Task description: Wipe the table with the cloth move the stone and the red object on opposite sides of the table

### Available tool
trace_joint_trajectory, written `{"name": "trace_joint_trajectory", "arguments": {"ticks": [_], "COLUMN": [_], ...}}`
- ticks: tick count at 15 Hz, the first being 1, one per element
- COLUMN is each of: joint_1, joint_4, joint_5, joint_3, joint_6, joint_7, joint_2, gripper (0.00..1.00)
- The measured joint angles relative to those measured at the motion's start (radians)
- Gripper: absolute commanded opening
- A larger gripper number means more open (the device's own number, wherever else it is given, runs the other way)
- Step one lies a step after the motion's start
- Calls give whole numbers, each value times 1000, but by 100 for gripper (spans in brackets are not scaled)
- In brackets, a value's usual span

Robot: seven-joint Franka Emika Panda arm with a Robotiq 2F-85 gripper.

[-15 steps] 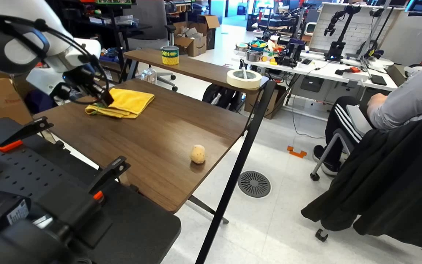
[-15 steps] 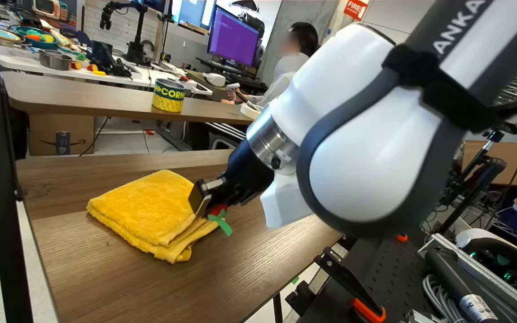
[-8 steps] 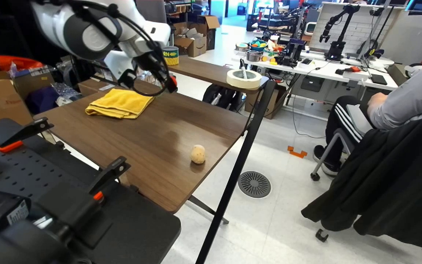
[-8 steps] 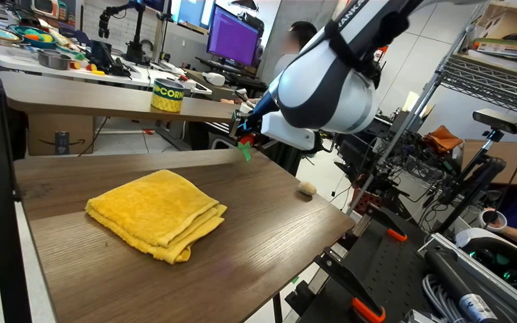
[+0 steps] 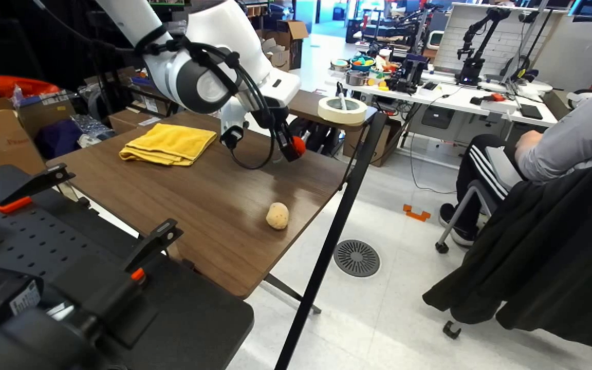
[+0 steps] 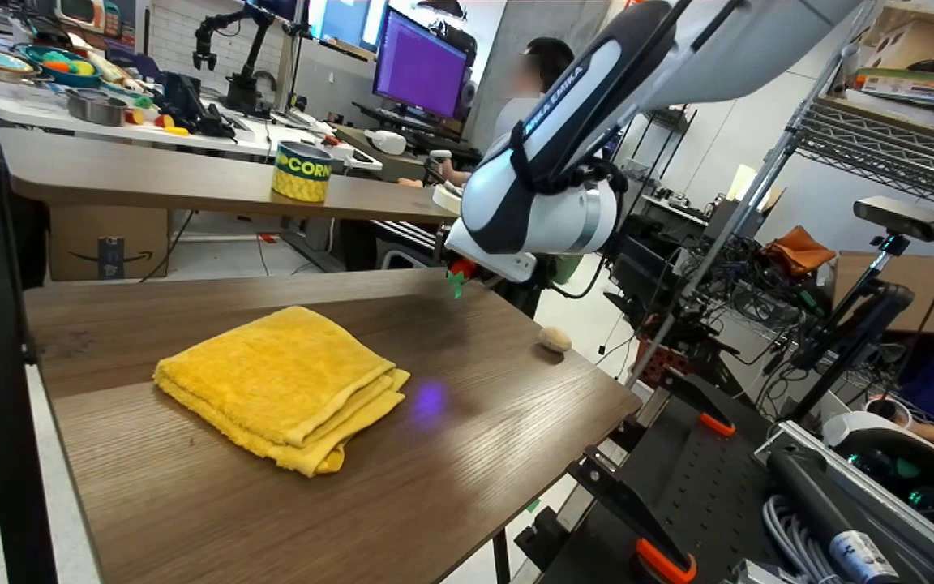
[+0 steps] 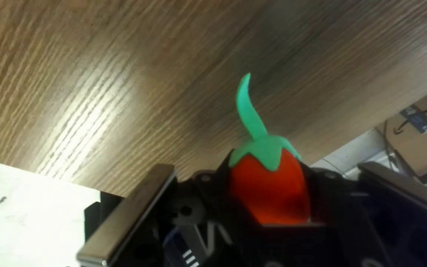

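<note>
Red object [image 5: 299, 146]: in an exterior view, held over the far right of the table [image 5: 188, 200].
Stone [image 5: 277, 216]: on the right, nearer; we should aim for the side opposite it.
Cloth [image 6: 272, 381]: in an exterior view, folded at left; we can leave it.
Green stem [image 7: 250, 115]: in the wrist view, pointing past the pincer [image 7: 267, 178], clenched around the red object; we should lower gently, releasing only once settled, lest it roll.
</note>
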Motion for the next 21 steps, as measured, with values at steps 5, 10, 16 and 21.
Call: {"name": "trace_joint_trajectory", "arguments": {"ticks": [5, 10, 16, 21], "joint_1": [80, 77, 104, 183], "joint_4": [108, 157, 28, -215], "joint_5": [-26, -135, -239, -302], "joint_3": [-113, -130, -92, -110], "joint_6": [-107, -178, -172, -154], "joint_7": [244, 364, 341, 292], "joint_2": [135, 151, 40, -115], "gripper": [7, 74, 100, 100]}}
